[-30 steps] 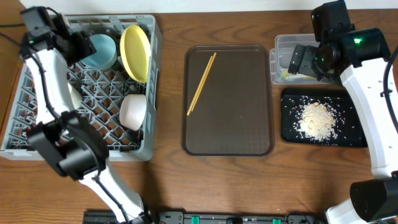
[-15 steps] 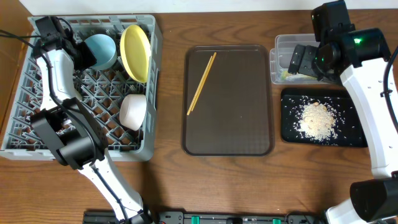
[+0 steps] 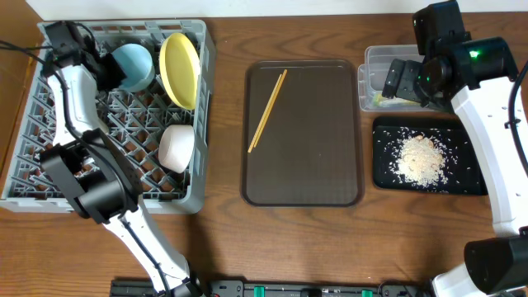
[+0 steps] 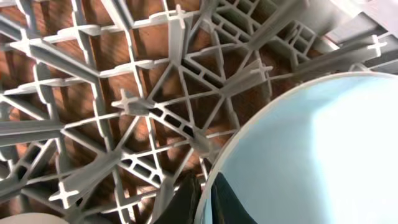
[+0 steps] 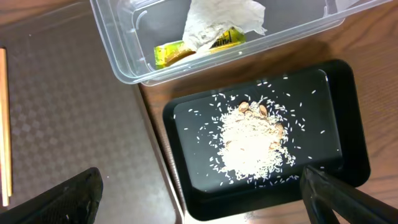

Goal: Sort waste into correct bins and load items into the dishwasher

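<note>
Overhead, the grey dish rack (image 3: 49,165) sits at the left of the desk (image 3: 223,239), holding the light blue bowl (image 3: 136,66) and the yellow plate (image 3: 180,70) on edge side by side in its far row, with the white bowl (image 3: 176,147) nearer its middle. The left tool (image 3: 103,70) reaches to the blue bowl, and the left wrist view shows its dark fingers (image 4: 186,198) pressed together on that bowl's rim, one inside and one outside. Two chopsticks (image 3: 268,110) lie slantwise on the brown serving tray (image 3: 313,165) at the centre. On the right, the clear tub (image 3: 373,58) holds the green wrapper (image 5: 171,54) and the white paper (image 5: 217,18), and the black tray (image 3: 470,177) just beside it carries a heap of rice (image 3: 421,158). The right tool (image 5: 200,180) hangs above the two, spread wide and holding nothing.
</note>
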You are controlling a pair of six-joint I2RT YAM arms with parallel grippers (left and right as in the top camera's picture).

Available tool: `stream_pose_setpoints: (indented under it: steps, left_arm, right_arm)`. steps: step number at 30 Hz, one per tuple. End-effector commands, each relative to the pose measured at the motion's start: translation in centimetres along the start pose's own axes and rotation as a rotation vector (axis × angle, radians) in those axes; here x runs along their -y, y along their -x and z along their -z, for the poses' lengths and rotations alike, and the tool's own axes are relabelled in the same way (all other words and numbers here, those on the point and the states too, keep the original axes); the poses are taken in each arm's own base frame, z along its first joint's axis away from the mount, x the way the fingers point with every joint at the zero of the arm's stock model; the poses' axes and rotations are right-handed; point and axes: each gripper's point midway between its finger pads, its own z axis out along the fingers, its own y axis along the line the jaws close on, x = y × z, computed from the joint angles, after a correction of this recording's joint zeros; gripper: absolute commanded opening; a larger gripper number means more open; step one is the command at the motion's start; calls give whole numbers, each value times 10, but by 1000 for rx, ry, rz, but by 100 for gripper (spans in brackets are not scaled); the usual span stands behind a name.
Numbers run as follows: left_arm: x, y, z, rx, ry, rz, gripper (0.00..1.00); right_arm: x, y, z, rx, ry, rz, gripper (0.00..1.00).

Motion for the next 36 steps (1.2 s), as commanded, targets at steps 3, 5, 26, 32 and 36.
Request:
stream_pose_setpoints:
  steps: [3,5,26,32,36]
  left_arm:
    - [-22,17,24,81,140,-5,7]
    - [-25,30,44,136,169,-3,8]
    - [-95,113,138,434,822,-278,7]
    - [-114,115,99,346,989,-422,7]
    - [-121,115,79,311,1057,-477,7]
  right_arm:
    - [2,2,5,16,-2,-10,99]
    - [2,2,5,16,-2,-10,99]
    - [2,2,5,16,-2,-10,99]
    - [2,2,5,16,-2,-10,99]
    - [2,2,5,16,-2,-10,99]
